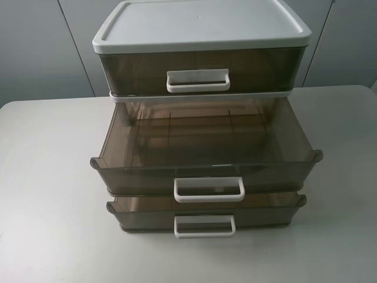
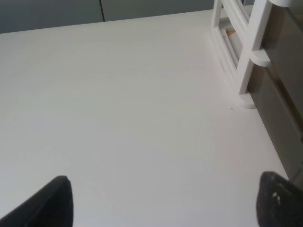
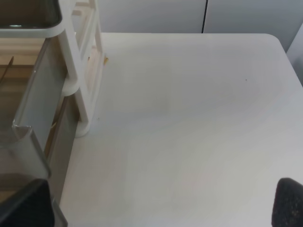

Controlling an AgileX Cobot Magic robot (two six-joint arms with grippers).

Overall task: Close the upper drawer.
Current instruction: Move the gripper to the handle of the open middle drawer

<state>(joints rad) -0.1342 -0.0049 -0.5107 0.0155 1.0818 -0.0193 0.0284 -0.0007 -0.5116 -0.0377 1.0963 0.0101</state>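
Smoky middle drawer (image 1: 141,171) far out (top drawer (image 1: 135,73) shut); bottom drawer (image 1: 141,216) ajar

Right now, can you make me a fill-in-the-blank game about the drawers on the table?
The cabinet on the table has ___ drawers.
The top drawer is fully ___.
The middle drawer is pulled out ___ than the bottom drawer.
Its handle is colored ___.
Missing words: three, closed, farther, white.
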